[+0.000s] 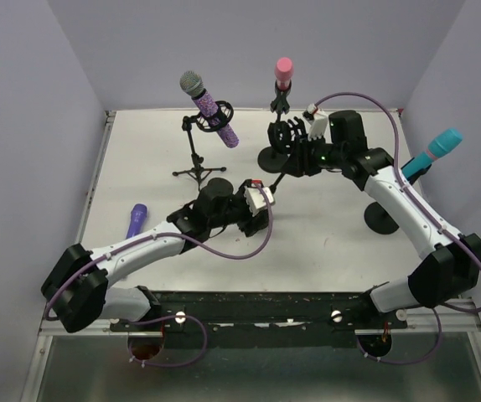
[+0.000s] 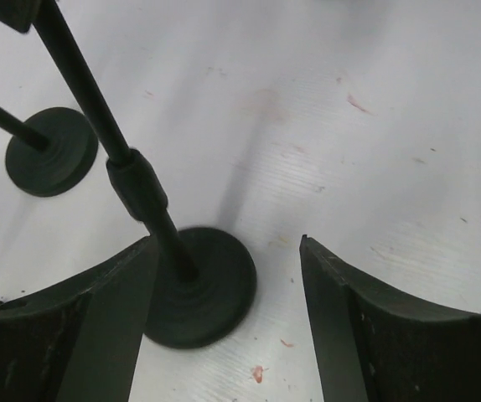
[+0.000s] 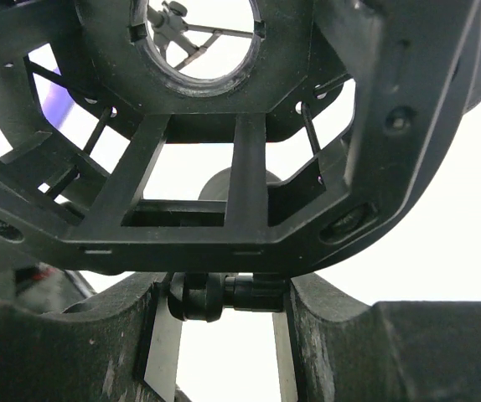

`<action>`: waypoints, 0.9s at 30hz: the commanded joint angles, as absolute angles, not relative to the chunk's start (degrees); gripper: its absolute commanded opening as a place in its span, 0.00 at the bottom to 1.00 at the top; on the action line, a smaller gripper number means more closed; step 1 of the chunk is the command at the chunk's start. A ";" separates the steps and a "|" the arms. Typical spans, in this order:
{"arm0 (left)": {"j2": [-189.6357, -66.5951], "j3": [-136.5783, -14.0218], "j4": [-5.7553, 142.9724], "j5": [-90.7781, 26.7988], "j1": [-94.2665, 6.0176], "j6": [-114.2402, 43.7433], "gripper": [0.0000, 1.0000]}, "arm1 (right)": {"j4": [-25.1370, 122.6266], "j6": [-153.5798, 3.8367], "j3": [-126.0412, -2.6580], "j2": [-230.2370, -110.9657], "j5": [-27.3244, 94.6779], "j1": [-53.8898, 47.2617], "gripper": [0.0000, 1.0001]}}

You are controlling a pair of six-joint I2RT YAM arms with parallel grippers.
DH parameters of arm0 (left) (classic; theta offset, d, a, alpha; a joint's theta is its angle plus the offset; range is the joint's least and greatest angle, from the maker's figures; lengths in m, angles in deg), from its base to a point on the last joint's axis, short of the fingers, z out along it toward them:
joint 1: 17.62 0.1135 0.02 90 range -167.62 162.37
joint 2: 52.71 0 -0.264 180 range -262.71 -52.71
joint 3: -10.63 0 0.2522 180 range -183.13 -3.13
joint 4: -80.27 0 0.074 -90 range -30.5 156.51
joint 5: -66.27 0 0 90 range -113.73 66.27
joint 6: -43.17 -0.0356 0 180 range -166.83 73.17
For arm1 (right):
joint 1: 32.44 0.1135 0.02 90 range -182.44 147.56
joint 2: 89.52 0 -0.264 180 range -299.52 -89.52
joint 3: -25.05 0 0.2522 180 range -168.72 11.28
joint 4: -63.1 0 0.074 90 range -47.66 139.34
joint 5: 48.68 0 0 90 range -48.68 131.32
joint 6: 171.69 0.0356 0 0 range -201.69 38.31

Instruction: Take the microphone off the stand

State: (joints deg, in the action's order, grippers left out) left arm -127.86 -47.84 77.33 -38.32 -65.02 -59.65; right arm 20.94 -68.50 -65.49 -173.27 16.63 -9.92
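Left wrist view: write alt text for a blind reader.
Left gripper open over a black round stand base, its thin black pole rising up-left. A second round black base sits left on the white table.

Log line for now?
left claw: open at pole | right claw: shut on mount | mount: empty | purple mic: on table

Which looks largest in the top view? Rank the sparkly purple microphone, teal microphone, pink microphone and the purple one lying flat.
1. sparkly purple microphone
2. teal microphone
3. pink microphone and purple microphone lying flat: look alike, unranked
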 commanded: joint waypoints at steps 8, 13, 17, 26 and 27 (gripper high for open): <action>-122.06 -51.02 62.48 -56.06 -58.23 -54.21 0.83 | 16.74 -87.56 -65.80 -169.58 11.00 -10.03 0.01; -119.60 -55.77 55.79 -59.14 -57.71 -55.35 0.98 | 14.10 -92.14 -66.93 -171.61 9.85 -8.89 0.01; -116.53 -58.49 51.66 -59.59 -56.56 -56.06 0.98 | 11.99 -97.14 -67.11 -172.14 11.08 -5.29 0.01; -110.10 -62.10 50.33 -55.54 -53.58 -52.03 0.98 | 9.88 -99.18 -64.22 -173.37 12.84 0.69 0.01; -109.67 -62.19 50.77 -57.28 -52.62 -50.36 0.98 | 10.14 -99.00 -63.69 -173.54 13.28 1.04 0.01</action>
